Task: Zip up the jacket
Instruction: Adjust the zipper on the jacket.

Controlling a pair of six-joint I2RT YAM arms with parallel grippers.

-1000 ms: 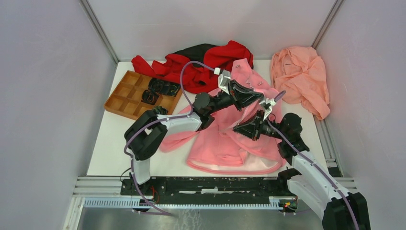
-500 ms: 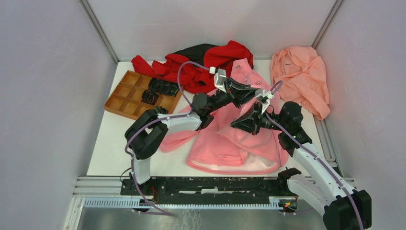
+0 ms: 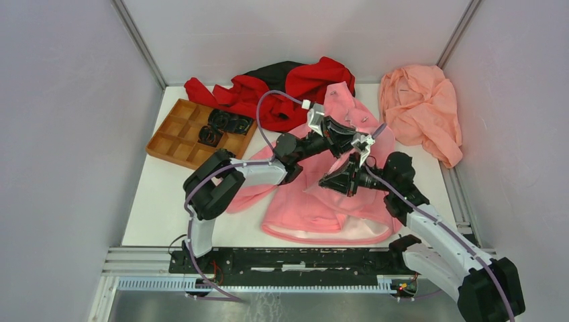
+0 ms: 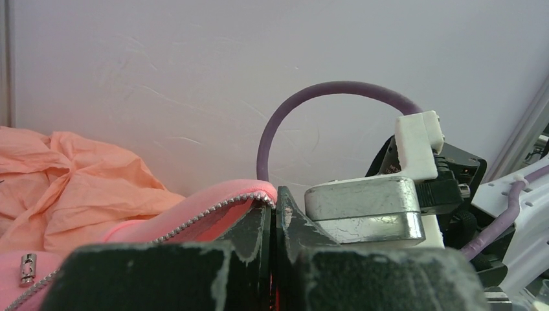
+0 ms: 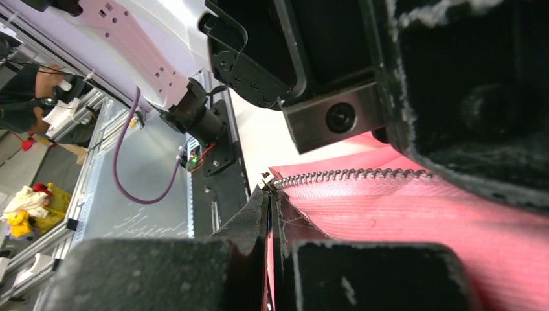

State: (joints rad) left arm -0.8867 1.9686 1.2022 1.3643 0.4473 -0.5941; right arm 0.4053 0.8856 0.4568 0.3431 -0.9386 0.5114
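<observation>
A: Start with the big picture. Has anything shifted?

B: Not on the table (image 3: 161,201) itself. The red-and-black garment (image 3: 282,100), the salmon cloth (image 3: 419,107) and the tray (image 3: 181,131) all lie where they did 1 second ago. The jacket (image 3: 315,208) is spread across the middle, with its hem toward the arm bases and its top touching the red-and-black garment. The hem has not moved either.

A: So only the 2 arms moved?

B: Yes. The left arm (image 3: 251,173) has swung its elbow rightward, and its wrist has pulled back a little toward the centre. The right arm (image 3: 436,225) has reached further left, which carries its gripper inward over the pink fleece. The 2 wrists are now closer together than they were.

A: What about the grips?

B: The left gripper (image 4: 273,214) has its fingers pressed together, pinching the jacket's front edge with a bare row of zipper teeth (image 4: 213,208) running out of the pinch. The right gripper (image 5: 269,201) is clamped the same way on a pink edge, and another single row of teeth ends right at its tips.

A: What does that mean for the zip?

B: Both rows look unmeshed, so I'd judge the front is still open. The inward shift looks like the 2 edges being brought together for lining up. I can't tell from here where the pull is.
</observation>
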